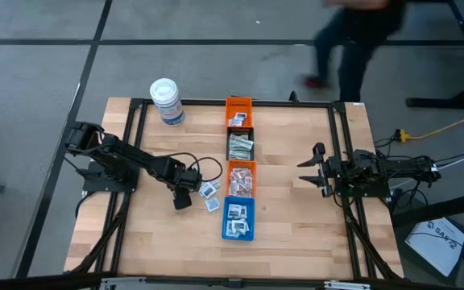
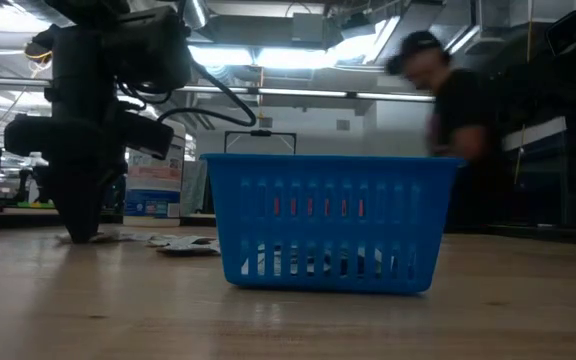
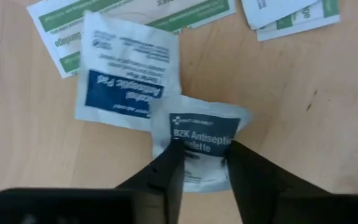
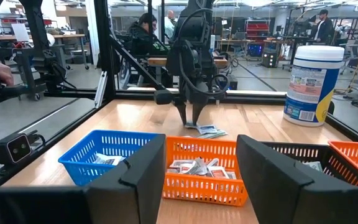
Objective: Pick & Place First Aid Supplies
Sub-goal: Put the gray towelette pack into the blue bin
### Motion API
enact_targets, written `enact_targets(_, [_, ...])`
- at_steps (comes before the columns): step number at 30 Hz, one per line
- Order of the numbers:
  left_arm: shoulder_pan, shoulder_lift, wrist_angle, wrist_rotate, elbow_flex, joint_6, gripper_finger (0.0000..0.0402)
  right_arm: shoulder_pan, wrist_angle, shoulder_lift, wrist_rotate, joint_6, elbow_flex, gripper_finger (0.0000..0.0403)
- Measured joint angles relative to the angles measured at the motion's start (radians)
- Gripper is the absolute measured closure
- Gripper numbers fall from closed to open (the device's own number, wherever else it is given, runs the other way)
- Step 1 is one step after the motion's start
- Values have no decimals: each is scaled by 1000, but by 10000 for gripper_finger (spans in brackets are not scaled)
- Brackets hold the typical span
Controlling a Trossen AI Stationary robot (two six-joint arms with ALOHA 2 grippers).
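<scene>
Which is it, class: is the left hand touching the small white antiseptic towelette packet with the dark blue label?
Touching. In the left wrist view, the left hand's fingertips press onto the white towelette packet.

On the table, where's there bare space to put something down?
Bare wood lies between the bin row and the right gripper, and along the near edge of the table beside the blue bin. It is crowded around the left gripper, by loose packets.

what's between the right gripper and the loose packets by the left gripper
In the high view, the row of bins, namely the orange bin and blue bin, sits between the right gripper and the loose packets under the left gripper.
</scene>
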Motion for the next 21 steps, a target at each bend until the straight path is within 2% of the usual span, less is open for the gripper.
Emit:
enact_targets(6, [0,1,-1,-3,0,0,353,0,0,0,0,0,0,208])
enact_targets(10, [0,-4,-4,-22,-1,-8,380,0,0,0,0,0,0,208])
enact_targets(14, [0,-25,-4,-33,-4,-8,387,0,0,0,0,0,0,208])
enact_targets(21, [-16,-113,-3,-45,-6,-46,374,0,0,0,0,0,0,208])
